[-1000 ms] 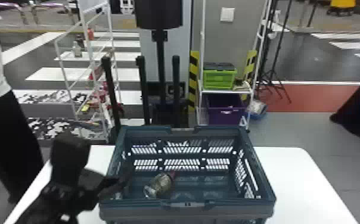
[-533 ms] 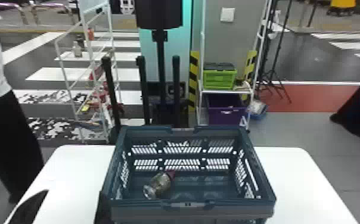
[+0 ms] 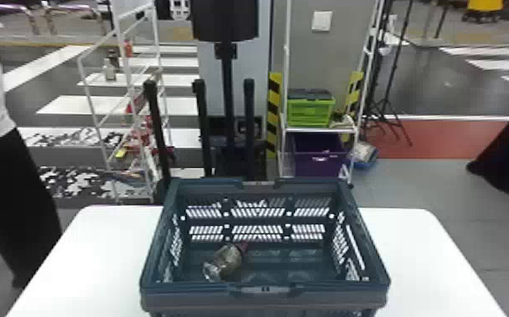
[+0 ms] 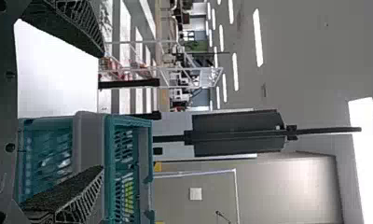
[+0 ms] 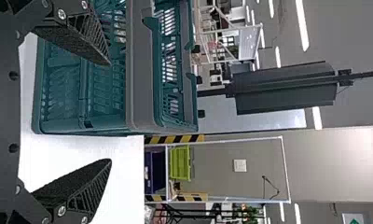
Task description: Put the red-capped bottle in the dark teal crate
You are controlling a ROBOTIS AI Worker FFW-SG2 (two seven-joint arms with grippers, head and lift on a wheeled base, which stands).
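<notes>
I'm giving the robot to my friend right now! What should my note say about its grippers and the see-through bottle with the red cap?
Left black gripper: open, empty.
Right black gripper: open, empty.
Clear red-capped bottle: lying on its side inside the dark teal plastic crate, on the white table.
Done: bottle is in the crate.
Left: probably nothing; maybe just park the arms.

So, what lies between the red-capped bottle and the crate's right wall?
In the head view, only bare crate floor separates the bottle from the right wall.
</notes>
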